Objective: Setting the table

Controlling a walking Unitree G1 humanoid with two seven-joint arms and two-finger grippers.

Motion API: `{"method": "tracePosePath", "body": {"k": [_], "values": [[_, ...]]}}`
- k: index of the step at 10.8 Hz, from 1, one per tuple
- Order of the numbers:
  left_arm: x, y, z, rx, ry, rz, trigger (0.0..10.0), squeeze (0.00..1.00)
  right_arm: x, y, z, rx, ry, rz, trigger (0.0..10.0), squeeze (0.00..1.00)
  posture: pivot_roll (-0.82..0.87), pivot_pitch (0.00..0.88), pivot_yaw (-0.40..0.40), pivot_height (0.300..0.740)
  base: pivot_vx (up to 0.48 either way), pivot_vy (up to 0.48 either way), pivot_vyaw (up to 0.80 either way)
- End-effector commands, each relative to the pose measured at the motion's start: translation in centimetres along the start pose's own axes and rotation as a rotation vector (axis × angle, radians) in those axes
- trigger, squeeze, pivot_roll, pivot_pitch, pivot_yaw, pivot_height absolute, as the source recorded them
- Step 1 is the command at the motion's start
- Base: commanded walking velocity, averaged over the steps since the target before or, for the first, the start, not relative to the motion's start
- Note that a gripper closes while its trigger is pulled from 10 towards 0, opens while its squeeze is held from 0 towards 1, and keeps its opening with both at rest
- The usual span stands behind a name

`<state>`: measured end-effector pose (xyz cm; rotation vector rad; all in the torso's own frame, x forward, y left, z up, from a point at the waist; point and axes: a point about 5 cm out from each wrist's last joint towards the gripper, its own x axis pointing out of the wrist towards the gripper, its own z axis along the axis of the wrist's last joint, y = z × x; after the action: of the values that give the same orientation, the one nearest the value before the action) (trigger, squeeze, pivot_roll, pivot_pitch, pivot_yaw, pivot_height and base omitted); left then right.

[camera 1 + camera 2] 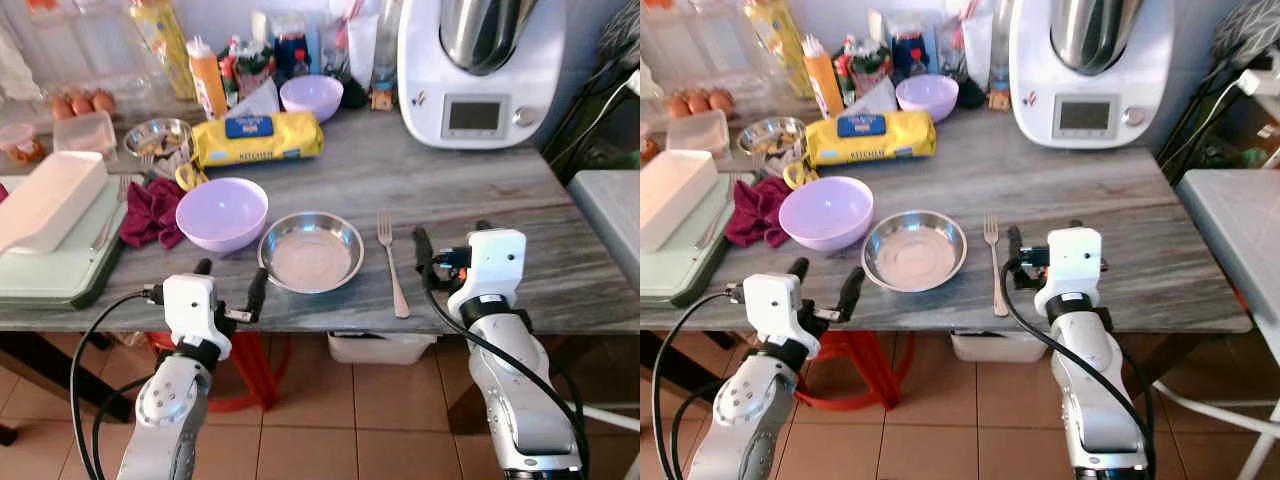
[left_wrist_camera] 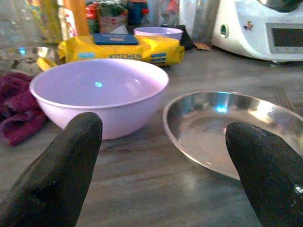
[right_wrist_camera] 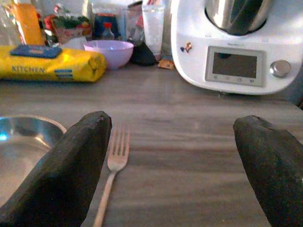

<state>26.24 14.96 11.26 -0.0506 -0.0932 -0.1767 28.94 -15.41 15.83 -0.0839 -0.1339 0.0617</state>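
Long grey wood-grain table across the scene, seen from above, tiled floor below. At the far right of the tabletop, against the wall, a large white kitchen machine with a steel jug and a small display. On the left end, a pale green tray carrying a long white container. Towards the back, a yellow packet lying flat, with a small lilac bowl just behind it, and an orange bottle beside a cluster of jars. Near the front edge, a larger lilac bowl just beside a crumpled dark red cloth on its left. Right of that bowl, very close, a shallow steel plate, empty and upright. Just right of the plate, a fork lying flat, tines pointing away toward the wall, apart from the plate. Left gripper hovering at the front table edge before the bowl and plate, black fingers spread wide, holding nothing. Right gripper low over the table just right of the fork, fingers likewise spread apart and empty.
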Motion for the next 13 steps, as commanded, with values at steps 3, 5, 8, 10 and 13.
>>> {"method": "tracePosePath", "body": {"k": [3,5,8,10,13], "values": [[0.19,0.29,-0.48,0.012,0.035,0.018,10.0,0.00,0.00,0.08,-0.81,0.058,0.047,-0.005,10.0,0.00,-0.05,0.026,0.051,0.740,0.000,0.000,-0.26],[0.19,0.42,-0.56,0.022,0.046,0.030,10.0,0.00,0.13,0.00,-0.75,0.046,0.041,0.001,10.0,0.00,-0.05,0.022,0.052,0.740,0.000,0.000,-0.72],[0.30,0.39,-0.63,0.028,0.052,0.026,10.0,0.00,0.32,0.00,-0.76,0.050,0.040,0.010,10.0,0.00,-0.05,0.024,0.051,0.740,0.000,0.000,0.00],[0.29,0.58,-0.57,0.041,0.058,0.044,10.0,0.00,0.37,-0.02,-0.83,0.058,0.042,0.002,10.0,0.00,-0.04,0.039,0.051,0.740,0.000,0.000,0.00],[0.40,0.87,-0.47,0.051,0.063,0.066,10.0,0.00,0.56,0.04,-0.93,0.068,0.042,-0.012,10.0,0.00,-0.04,0.054,0.052,0.740,0.000,0.000,0.00]]}}
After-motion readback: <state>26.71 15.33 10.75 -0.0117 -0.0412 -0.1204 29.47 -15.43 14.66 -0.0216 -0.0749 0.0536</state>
